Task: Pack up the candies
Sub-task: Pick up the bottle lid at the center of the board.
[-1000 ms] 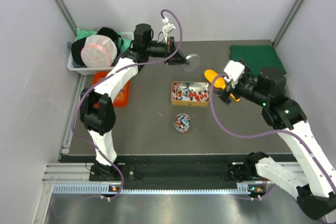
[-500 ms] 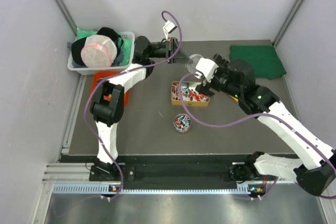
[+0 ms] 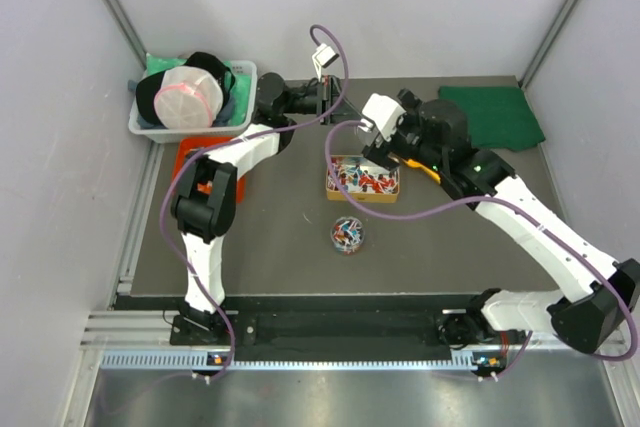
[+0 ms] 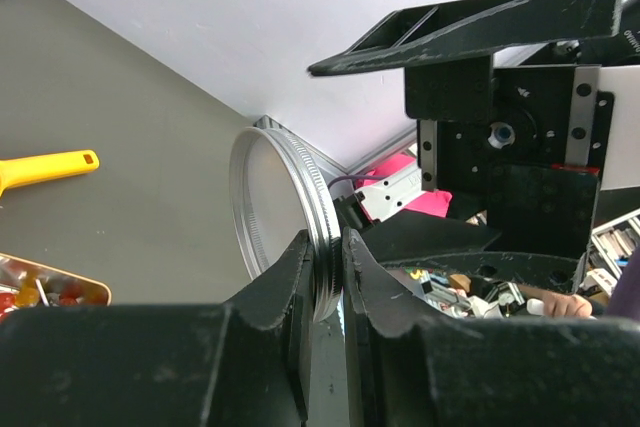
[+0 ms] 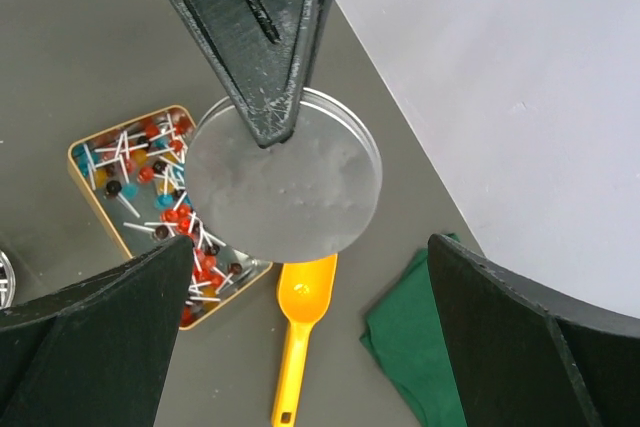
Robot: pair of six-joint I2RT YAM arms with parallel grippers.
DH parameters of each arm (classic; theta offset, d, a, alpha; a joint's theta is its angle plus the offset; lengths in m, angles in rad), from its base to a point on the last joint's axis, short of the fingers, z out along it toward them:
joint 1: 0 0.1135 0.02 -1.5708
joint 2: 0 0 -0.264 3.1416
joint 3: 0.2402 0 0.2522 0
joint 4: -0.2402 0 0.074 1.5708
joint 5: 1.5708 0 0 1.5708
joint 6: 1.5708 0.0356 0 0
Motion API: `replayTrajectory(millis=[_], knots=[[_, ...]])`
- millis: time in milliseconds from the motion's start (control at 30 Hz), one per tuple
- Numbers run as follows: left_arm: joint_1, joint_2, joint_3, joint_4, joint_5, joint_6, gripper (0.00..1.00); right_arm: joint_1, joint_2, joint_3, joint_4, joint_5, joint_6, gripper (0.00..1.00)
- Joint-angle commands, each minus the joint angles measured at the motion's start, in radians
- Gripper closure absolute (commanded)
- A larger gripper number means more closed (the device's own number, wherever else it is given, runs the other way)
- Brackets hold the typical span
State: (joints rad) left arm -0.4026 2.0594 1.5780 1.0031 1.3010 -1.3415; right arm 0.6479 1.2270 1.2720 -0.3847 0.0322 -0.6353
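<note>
The right hand (image 3: 370, 155), wide open and empty, has swung from mid-right to upper centre above the tin (image 3: 330, 175) of candies (image 3: 362, 179), while the left hand (image 4: 325, 257) still pinches the rim of the metal lid (image 4: 265, 207).

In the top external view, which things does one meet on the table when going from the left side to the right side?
white bin → gold tin holding candies → green cloth. The orange tray and the small round jar overlap these sideways, so they are left out.
</note>
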Motion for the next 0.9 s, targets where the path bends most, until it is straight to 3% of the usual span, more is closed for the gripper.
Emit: replayTrajectory(millis=[0,867], knots=[[-0.004,-0.071,0.002,0.065,0.004,-0.002,0.97,0.012,0.022,0.05,0.026,-0.028,0.026,0.01],[-0.015,-0.047,0.027,0.086,0.006,-0.022,0.97,0.035,0.109,0.047,0.121,0.037,0.013,0.02]])
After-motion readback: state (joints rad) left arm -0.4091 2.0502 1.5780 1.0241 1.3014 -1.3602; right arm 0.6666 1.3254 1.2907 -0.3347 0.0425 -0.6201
